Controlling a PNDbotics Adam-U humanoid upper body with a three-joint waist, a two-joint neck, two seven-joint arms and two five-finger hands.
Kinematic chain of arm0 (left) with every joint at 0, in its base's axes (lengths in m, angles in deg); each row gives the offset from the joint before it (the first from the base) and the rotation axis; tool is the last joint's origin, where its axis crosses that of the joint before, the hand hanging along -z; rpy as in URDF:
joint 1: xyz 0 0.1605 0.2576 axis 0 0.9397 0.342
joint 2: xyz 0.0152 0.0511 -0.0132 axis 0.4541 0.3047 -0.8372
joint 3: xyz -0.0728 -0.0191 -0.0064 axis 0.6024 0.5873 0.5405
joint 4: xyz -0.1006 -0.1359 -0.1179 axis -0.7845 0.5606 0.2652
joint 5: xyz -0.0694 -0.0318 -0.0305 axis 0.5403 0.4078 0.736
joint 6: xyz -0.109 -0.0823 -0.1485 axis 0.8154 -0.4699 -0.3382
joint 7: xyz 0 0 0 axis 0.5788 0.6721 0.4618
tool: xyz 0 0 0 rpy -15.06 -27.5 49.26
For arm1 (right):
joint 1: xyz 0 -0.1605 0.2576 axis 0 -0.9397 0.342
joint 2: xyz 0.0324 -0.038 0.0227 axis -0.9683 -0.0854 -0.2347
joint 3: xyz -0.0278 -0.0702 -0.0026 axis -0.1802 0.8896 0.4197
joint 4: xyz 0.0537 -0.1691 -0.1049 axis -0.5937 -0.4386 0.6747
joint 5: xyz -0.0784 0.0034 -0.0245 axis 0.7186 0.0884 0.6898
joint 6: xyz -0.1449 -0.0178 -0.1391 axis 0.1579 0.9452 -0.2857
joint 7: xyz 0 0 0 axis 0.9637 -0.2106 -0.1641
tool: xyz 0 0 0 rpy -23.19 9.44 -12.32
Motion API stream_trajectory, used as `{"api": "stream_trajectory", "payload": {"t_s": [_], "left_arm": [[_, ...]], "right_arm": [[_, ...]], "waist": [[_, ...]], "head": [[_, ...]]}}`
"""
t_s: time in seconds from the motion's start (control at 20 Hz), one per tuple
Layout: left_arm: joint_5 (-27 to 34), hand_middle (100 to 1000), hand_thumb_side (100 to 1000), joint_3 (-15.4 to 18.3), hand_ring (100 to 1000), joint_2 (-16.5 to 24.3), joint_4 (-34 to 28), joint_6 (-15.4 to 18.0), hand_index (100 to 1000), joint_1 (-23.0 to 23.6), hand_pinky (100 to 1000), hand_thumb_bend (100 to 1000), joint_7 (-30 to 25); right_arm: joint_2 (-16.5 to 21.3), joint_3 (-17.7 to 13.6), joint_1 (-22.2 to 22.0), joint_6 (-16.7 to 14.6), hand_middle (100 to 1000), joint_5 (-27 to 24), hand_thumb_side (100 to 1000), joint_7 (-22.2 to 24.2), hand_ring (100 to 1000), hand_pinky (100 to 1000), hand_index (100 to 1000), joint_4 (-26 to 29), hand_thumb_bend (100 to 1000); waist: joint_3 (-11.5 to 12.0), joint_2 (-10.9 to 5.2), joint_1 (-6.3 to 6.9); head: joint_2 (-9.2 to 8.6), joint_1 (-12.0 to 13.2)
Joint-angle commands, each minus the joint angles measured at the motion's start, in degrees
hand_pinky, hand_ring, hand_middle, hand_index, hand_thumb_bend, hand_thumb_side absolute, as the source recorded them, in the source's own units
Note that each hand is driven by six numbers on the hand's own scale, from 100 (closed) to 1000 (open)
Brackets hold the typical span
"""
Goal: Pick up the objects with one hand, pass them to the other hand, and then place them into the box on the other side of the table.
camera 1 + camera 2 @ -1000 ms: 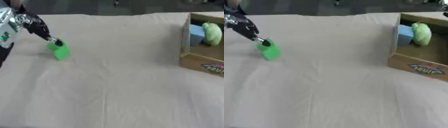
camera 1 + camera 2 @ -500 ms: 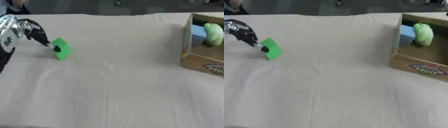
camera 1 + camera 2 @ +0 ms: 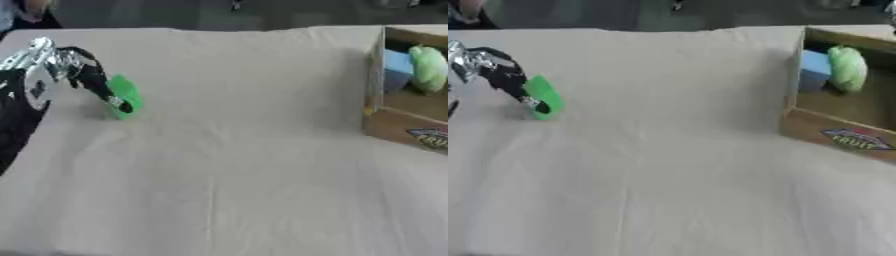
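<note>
In the left eye view, my left hand point(image 3: 83, 75) pinches the green object point(image 3: 125, 96) at the left side of the desk point(image 3: 236, 165).

In the right eye view, the cardboard box point(image 3: 837, 131) stands far right, holding a blue block point(image 3: 813, 71) and a green thing point(image 3: 848, 67).

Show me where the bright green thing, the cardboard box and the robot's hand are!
green object point(image 3: 128, 95), left eye view, on its upper side.
cardboard box point(image 3: 833, 137), right eye view, on its front wall.
left hand point(image 3: 91, 78), left eye view, on a black finger.
</note>
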Motion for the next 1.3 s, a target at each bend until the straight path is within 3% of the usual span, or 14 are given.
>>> {"api": "stream_trajectory", "payload": {"t_s": [0.05,0.3,0.35,0.45,0.75,1.3], "left_arm": [[-1.6,737,428,0.4,847,0.7,0.1,-1.0,727,-1.4,864,756,-1.4],[-2.2,737,428,0.7,847,0.6,0.4,-0.7,727,-1.4,864,756,-1.4],[-2.3,732,399,0.7,844,0.6,0.4,-0.6,710,-1.4,863,657,-1.4],[-3.2,731,471,1.0,842,0.7,0.7,-1.5,711,-1.3,861,676,-0.5],[-4.5,722,437,1.9,835,-0.5,0.9,-4.0,699,-1.5,855,646,1.9],[-4.7,689,218,1.6,817,-1.2,1.1,-2.6,628,-1.8,850,479,0.6]], "right_arm": [[1.2,-0.4,0.7,0.0,856,0.5,501,0.1,1000,997,978,0.1,100],[1.1,-0.4,0.7,0.0,856,0.5,501,0.2,1000,997,978,0.1,100],[1.1,-0.4,0.7,0.0,865,0.5,503,0.2,1000,998,978,0.1,100],[1.1,-0.4,0.3,-0.1,866,0.6,503,0.3,999,998,977,0.2,100],[1.0,-0.2,0.1,-0.1,866,0.7,505,0.7,999,998,977,0.2,100],[1.1,-0.2,0.1,-0.2,867,0.7,506,0.8,1000,998,977,0.4,100]], "waist": [[-0.1,-0.92,-0.07],[-0.1,-0.93,-0.06],[-0.1,-0.92,-0.06],[-0.1,-0.88,-0.11],[-0.2,-0.72,-0.25],[-0.1,-0.74,-0.31]], "head": [[0.26,0.2],[0.26,0.2],[0.26,0.2],[0.24,0.3],[0.18,0.7],[0.35,0.9]]}}
